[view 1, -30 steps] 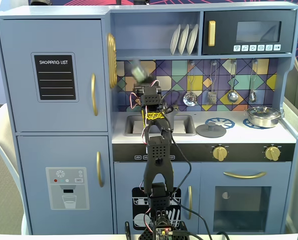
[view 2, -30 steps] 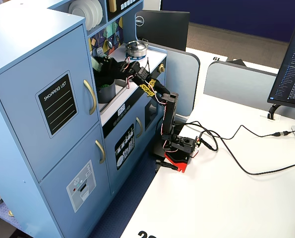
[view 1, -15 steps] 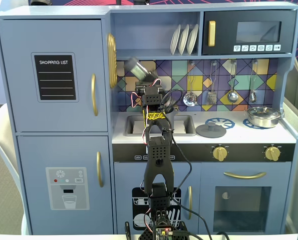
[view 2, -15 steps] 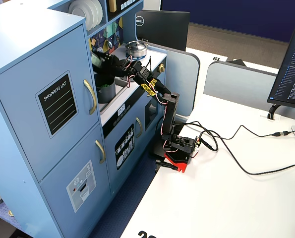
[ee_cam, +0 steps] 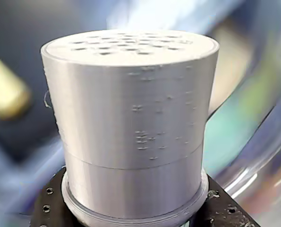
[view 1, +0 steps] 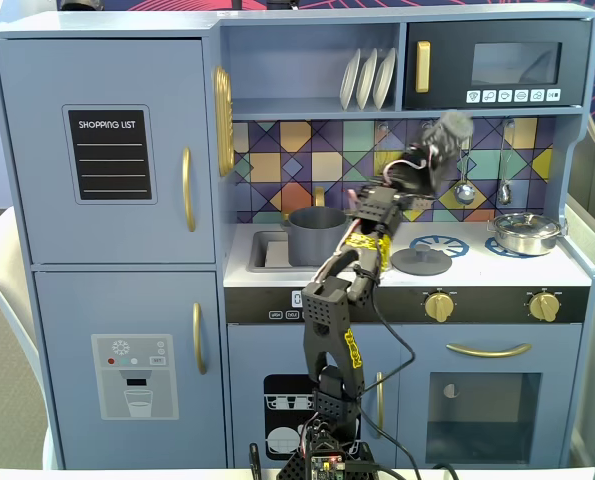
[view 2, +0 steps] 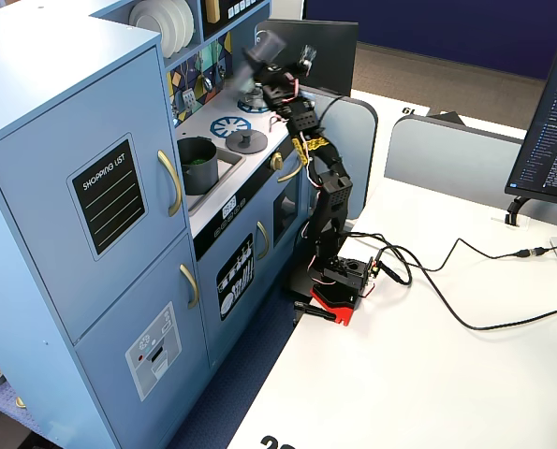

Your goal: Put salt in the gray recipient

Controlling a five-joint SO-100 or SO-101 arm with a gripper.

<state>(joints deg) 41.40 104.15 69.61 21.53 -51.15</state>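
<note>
My gripper (view 1: pixel 432 150) is shut on the salt shaker (view 1: pixel 448 127) and holds it in the air above the stove top, right of the pot; the shaker is blurred in both fixed views. In the wrist view the shaker's light gray perforated cap (ee_cam: pixel 131 118) fills the frame, with the black fingers (ee_cam: pixel 48 208) at its base; its label is hidden. The matte gray pot (view 1: pixel 317 232) stands in the sink area, left of and lower than the gripper. In the other fixed view the pot (view 2: pixel 198 164) holds something green, and the shaker (view 2: pixel 264 47) is high above the counter.
A flat round gray lid (view 1: pixel 422 262) lies on the counter below the gripper. A shiny steel pan (view 1: pixel 525 232) sits on the right burner. Utensils (view 1: pixel 464 180) hang on the tiled back wall. White plates (view 1: pixel 367 78) stand on the shelf above.
</note>
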